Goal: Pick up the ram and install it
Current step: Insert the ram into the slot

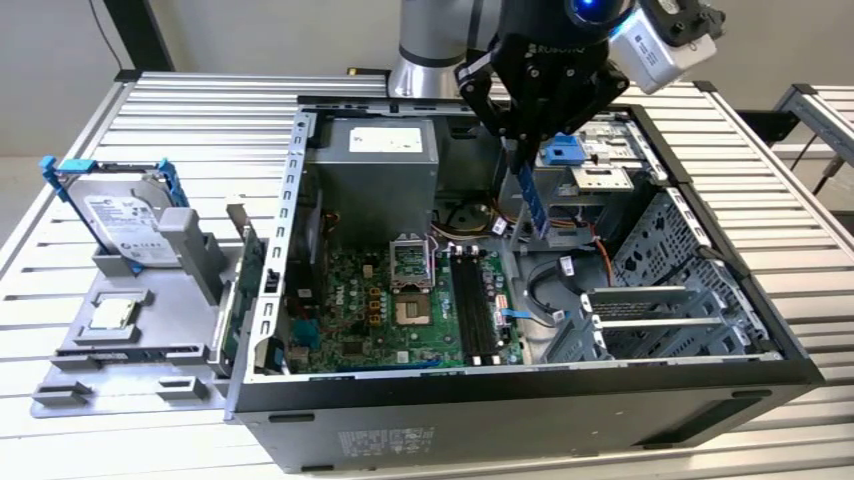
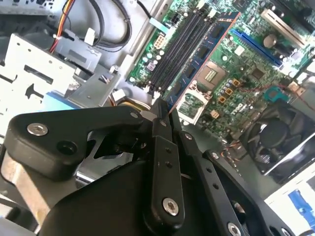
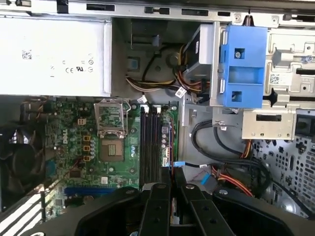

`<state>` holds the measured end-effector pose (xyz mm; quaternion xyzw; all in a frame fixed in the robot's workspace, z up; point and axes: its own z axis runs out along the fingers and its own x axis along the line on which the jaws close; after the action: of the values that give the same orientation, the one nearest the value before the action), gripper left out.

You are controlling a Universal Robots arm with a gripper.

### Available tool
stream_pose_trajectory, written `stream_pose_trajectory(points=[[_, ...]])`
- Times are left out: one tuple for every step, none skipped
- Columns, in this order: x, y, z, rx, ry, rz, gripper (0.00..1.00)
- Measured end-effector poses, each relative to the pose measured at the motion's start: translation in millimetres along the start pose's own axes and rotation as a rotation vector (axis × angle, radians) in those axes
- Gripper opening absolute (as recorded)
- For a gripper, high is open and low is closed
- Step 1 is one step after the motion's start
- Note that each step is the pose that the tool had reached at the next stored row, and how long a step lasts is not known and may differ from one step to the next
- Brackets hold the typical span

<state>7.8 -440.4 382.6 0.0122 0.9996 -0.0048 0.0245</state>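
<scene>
My gripper (image 1: 527, 140) hangs over the open computer case and is shut on the ram (image 1: 530, 195), a thin, long stick with a blue edge that hangs upright from the fingers. In the second wrist view the ram (image 2: 202, 54) reaches out from the gripper (image 2: 165, 110) over the motherboard, with dark chips on its face. The black memory slots (image 1: 470, 295) lie below it and slightly toward the exterior view's left. In the first wrist view the slots (image 3: 150, 142) sit just beyond the gripper (image 3: 172, 179). The ram's lower end is above the board and apart from it.
A silver hard drive in a blue bracket (image 1: 127, 215) and a small square chip (image 1: 116, 312) rest on a grey stand at the exterior view's left. Inside the case are the power supply (image 1: 380, 150), CPU socket (image 3: 112, 147), a blue drive bracket (image 3: 242, 66), cables (image 3: 221, 142) and a fan (image 2: 275, 137).
</scene>
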Motion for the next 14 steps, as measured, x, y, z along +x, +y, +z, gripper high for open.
stream_pose_trajectory(points=[[0.0, 0.0, 0.2, 0.0007, 0.0001, 0.014, 0.0], [0.0, 0.0, 0.4, 0.0013, 0.0002, 0.027, 0.0], [0.0, 0.0, 0.6, 0.0019, 0.0004, 0.04, 0.0], [0.0, 0.0, 0.9, 0.0025, 0.0005, 0.054, 0.0], [0.1, 0.0, 1.0, 0.0033, 0.0006, 0.068, 0.0], [0.1, 0.0, 1.2, 0.004, 0.0007, 0.081, 0.0], [0.1, 0.0, 1.4, 0.0047, 0.0009, 0.095, 0.0], [0.1, 0.0, 1.6, 0.0053, 0.001, 0.109, 0.0], [0.1, 0.0, 1.8, 0.006, 0.0011, 0.123, 0.0], [0.1, 0.0, 2.0, 0.0067, 0.0011, 0.137, 0.0], [0.1, 0.0, 2.3, 0.0072, 0.0013, 0.15, 0.0], [0.1, 0.0, 2.5, 0.0079, 0.0014, 0.164, 0.0], [0.1, 0.0, 2.7, 0.0086, 0.0016, 0.178, 0.0], [0.2, 0.0, 2.8, 0.0094, 0.0017, 0.193, 0.0]])
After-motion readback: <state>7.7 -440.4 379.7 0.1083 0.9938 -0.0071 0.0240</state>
